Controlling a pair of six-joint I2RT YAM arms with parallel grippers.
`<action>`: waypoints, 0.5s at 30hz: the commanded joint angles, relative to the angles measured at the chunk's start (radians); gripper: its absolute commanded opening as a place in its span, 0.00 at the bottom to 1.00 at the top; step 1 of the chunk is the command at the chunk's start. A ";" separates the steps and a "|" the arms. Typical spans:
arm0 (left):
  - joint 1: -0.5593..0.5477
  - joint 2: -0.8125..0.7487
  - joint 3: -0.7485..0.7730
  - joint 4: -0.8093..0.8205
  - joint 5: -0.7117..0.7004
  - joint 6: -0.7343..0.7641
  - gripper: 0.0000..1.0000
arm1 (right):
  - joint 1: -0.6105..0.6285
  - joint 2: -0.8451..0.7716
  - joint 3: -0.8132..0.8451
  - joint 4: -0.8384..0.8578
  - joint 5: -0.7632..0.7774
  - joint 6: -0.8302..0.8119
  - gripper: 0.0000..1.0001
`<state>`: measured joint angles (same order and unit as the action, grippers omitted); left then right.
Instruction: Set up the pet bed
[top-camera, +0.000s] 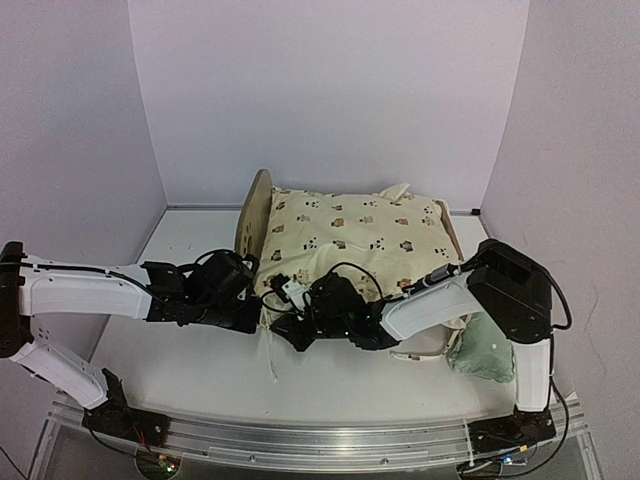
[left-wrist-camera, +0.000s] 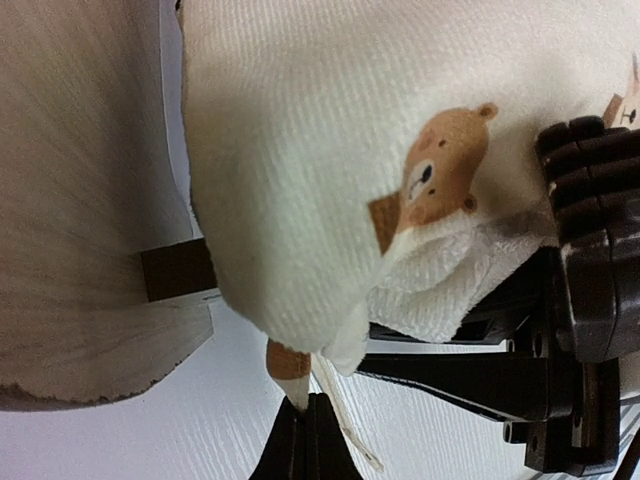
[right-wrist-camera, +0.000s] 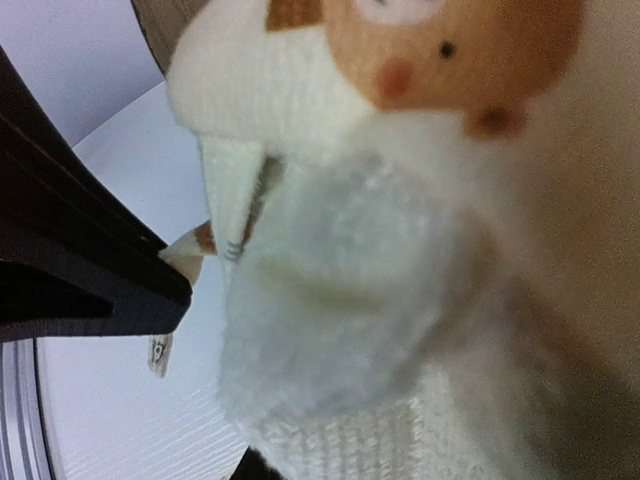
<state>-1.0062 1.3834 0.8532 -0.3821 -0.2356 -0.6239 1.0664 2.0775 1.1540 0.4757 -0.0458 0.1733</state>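
The pet bed lies on the table, its light-wood arched headboard at the left; it also shows in the left wrist view. The cream bear-print cushion lies on the bed and hides the base. My left gripper is shut on a brown-and-white corner tab of the cushion at its near-left corner. My right gripper is right beside it, part open around a bunched fold of the same cushion. In the right wrist view the cushion covers the right gripper's jaws.
A small mint green pillow lies on the table at the right, next to the right arm. A thin cushion tie hangs down onto the white table. White walls close in the back and both sides.
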 joint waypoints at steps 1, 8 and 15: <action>0.006 0.000 0.010 0.035 0.013 0.021 0.00 | 0.002 0.027 0.045 0.057 -0.012 -0.012 0.16; 0.009 0.006 0.023 0.017 0.009 0.028 0.00 | 0.002 -0.009 -0.013 0.066 0.088 -0.074 0.16; 0.009 0.010 0.032 0.017 0.015 0.035 0.00 | 0.002 -0.019 -0.043 0.115 0.137 -0.109 0.13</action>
<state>-1.0039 1.3838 0.8532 -0.3828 -0.2280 -0.6032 1.0702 2.0907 1.1162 0.5277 0.0385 0.0946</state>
